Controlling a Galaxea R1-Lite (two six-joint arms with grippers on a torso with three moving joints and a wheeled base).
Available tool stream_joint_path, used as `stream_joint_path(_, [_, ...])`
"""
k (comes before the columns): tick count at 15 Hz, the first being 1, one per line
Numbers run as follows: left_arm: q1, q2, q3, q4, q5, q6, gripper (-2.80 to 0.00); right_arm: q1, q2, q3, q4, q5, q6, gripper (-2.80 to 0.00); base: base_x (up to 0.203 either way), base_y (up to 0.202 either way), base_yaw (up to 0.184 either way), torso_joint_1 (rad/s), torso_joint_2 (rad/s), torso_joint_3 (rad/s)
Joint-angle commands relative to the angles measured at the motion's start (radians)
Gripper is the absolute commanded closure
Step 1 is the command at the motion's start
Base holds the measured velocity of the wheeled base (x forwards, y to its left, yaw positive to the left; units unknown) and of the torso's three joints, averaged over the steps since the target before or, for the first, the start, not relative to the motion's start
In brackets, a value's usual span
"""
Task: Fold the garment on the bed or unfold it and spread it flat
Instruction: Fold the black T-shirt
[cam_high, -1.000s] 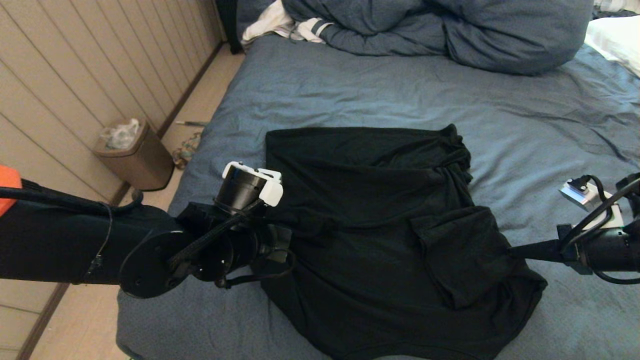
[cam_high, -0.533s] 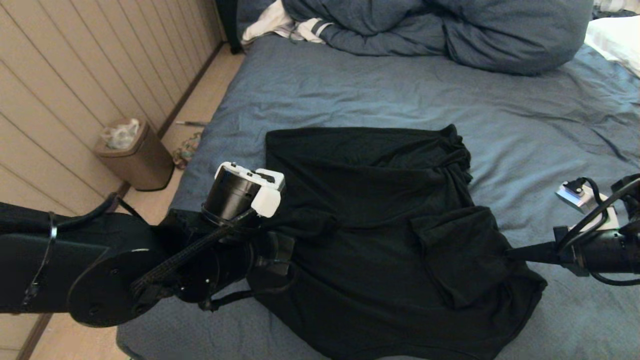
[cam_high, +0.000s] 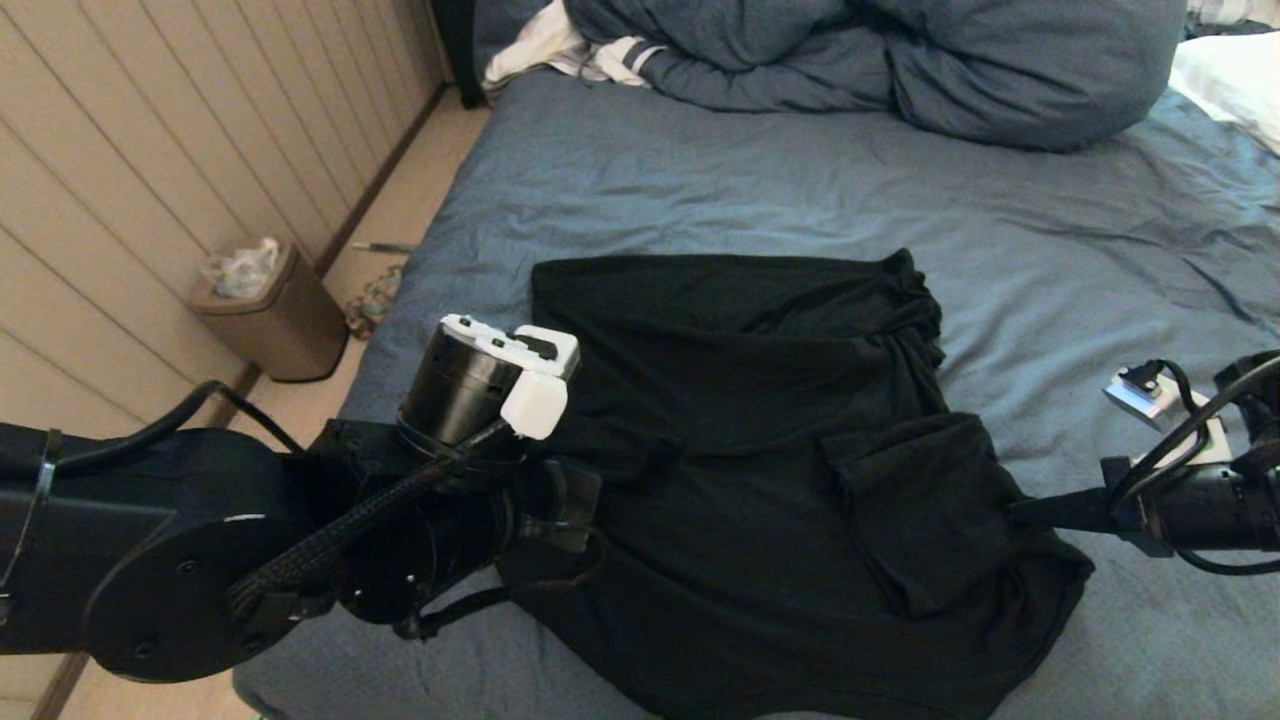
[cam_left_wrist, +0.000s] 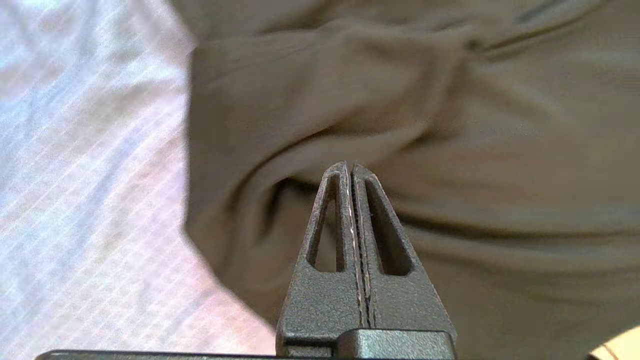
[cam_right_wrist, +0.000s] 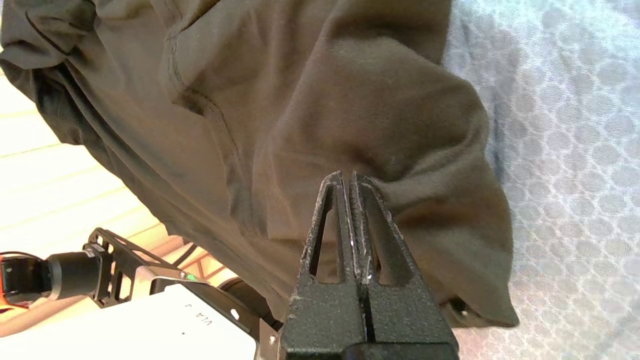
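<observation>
The garment (cam_high: 760, 470), a thin black T-shirt, lies crumpled on the blue-grey bed (cam_high: 800, 190) with no print showing. My left arm (cam_high: 470, 400) reaches in over its left edge, and in the head view the wrist hides the fingers. In the left wrist view my left gripper (cam_left_wrist: 349, 165) is shut, its tip empty just over the garment (cam_left_wrist: 450, 100) beside the sheet (cam_left_wrist: 75, 150). My right gripper (cam_high: 1015, 507) comes in low from the right. It (cam_right_wrist: 346, 174) is shut on a bunched flap of the garment (cam_right_wrist: 300, 100) at its right side.
A bunched blue-grey duvet (cam_high: 880, 70) lies at the bed's far end, with a white striped cloth (cam_high: 560, 50) at its left and a white pillow (cam_high: 1235, 75) at far right. A brown bin (cam_high: 270, 315) stands on the floor by the panelled wall, left of the bed.
My left arm has swung up and towards the near left, its wrist tilting. A small fold has bunched up at the garment's left edge. The right arm has hardly moved.
</observation>
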Motion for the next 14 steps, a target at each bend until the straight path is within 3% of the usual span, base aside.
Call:
stream_joint_path(1, [-0.015, 0.019, -0.026, 0.002, 0.006, 0.004, 0.0, 0.001, 0.002, 0.0, 0.002, 0.005, -0.001, 0.0, 0.0, 0.0, 0.0, 0.0, 0.0, 0.0])
stream_joint_path(2, [-0.034, 0.02, -0.037, 0.008, 0.008, 0.007, -2.8, 0.001, 0.002, 0.0, 0.002, 0.005, -0.001, 0.0, 0.0, 0.0, 0.0, 0.0, 0.0, 0.0])
stream_joint_path(5, [-0.091, 0.059, -0.039, 0.01, 0.006, 0.02, -2.8, 0.003, 0.003, 0.0, 0.002, 0.006, -0.001, 0.0, 0.0, 0.0, 0.0, 0.0, 0.0, 0.0])
stream_joint_path(9, [-0.096, 0.143, -0.038, -0.017, 0.005, 0.036, -2.8, 0.002, 0.002, 0.0, 0.002, 0.006, -0.001, 0.0, 0.0, 0.0, 0.0, 0.0, 0.0, 0.0])
stream_joint_path(14, [-0.017, 0.156, -0.026, -0.148, 0.02, 0.098, -2.8, 0.003, 0.008, -0.001, 0.002, 0.008, -0.001, 0.0, 0.0, 0.0, 0.0, 0.0, 0.0, 0.0])
